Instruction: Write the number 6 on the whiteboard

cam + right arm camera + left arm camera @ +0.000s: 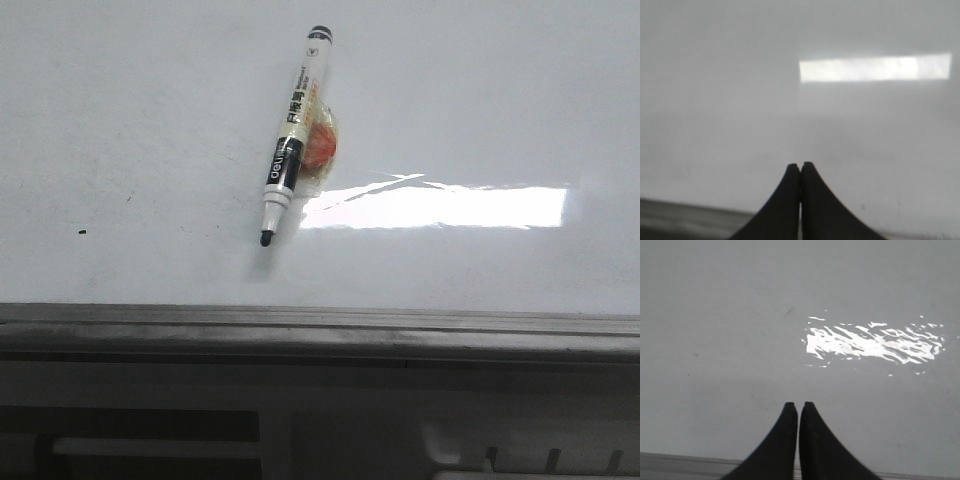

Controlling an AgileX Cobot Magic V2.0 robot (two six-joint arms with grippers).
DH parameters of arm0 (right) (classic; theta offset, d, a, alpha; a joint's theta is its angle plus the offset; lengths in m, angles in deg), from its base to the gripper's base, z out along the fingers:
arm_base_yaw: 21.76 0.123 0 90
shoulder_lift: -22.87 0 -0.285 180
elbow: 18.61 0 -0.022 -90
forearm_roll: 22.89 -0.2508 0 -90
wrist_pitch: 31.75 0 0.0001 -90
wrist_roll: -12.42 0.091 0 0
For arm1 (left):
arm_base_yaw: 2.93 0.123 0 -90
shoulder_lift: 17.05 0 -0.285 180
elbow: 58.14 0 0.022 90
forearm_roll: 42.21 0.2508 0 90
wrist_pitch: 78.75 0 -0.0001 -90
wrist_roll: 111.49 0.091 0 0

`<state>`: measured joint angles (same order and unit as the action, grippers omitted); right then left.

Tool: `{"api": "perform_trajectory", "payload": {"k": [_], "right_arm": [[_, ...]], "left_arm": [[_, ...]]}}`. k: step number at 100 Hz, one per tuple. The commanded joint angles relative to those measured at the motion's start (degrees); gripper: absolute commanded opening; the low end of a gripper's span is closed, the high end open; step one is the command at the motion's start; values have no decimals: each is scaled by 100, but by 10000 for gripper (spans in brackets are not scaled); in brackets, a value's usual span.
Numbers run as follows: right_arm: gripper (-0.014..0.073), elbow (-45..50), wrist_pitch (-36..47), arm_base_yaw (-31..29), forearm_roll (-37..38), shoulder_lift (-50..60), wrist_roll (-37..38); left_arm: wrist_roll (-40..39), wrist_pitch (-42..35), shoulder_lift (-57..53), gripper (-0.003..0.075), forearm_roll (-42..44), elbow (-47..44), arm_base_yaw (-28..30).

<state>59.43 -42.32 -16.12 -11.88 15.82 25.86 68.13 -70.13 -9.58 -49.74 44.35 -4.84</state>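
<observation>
The whiteboard (140,150) is glossy white and fills the front view, with a bright glare strip at the right. An uncapped white and black marker (295,130) lies on it near the middle, its black tip toward the near edge. No drawn number 6 shows on the board. Neither gripper shows in the front view. My left gripper (798,405) is shut and empty over bare whiteboard (715,340) by its frame. My right gripper (800,165) is shut and empty over bare whiteboard (715,90) near its edge.
A small orange and clear object (322,140) lies against the marker's right side. A tiny black speck (82,232) sits on the board at the left. The grey metal frame (320,325) runs along the near edge, with dark fixtures below it.
</observation>
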Motion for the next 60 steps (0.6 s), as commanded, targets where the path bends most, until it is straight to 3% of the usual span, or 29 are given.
{"api": "perform_trajectory", "payload": {"k": [1, 10, 17, 19, 26, 42, 50, 60], "right_arm": [[-54, 149, 1356, -42, -215, 94, -30], [-54, 149, 2070, -42, -244, 94, -30], [-54, 149, 2156, -42, -332, 94, 16], [-54, 138, 2142, -42, -498, 94, 132], [-53, 130, 2060, -42, -1101, 94, 250], [-53, -160, 2002, -42, -2132, 94, 250], [-53, -572, 1644, -42, -2108, 69, 250], [-53, -1196, 593, -42, -1848, -74, 238]], "left_arm": [[-47, -647, -179, -19, -661, -248, 0], [-58, -1067, -179, -19, -2488, -248, 0], [-58, -1240, -179, -19, -4099, -233, 0], [-58, -1307, -179, -19, -4714, -233, 0], [-47, -1380, -179, -19, -5688, -233, 0], [37, -1047, -179, -19, -5463, -38, -22], [37, -608, -127, -19, -4547, 339, -48], [37, 124, 234, -19, -3170, 1080, -48]]}}
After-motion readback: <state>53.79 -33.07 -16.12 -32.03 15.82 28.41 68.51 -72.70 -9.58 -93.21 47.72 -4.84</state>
